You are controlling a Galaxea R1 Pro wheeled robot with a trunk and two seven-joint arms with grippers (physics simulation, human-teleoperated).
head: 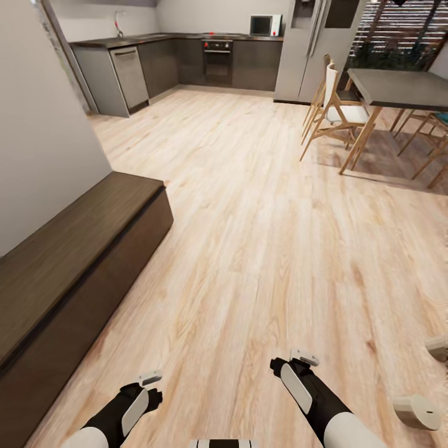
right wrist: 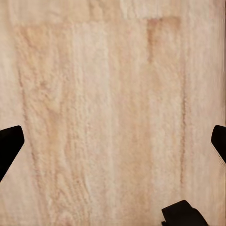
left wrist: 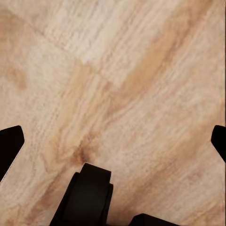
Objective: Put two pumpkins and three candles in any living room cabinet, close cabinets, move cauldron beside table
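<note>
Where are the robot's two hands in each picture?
Head view: left gripper at bottom left, right gripper at bottom centre-right, both over the floor.
Left wrist view: left gripper open, black fingertips at both side edges.
Right wrist view: right gripper open, black fingertips at both side edges.
Shared landmark: the light wood plank floor.

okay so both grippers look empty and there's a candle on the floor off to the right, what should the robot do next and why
Probably turn the base right toward the candle lying on the floor beside the right gripper. Both grippers are spread open over bare planks, and the cabinet at left is shut, so something must be fetched first.
</note>
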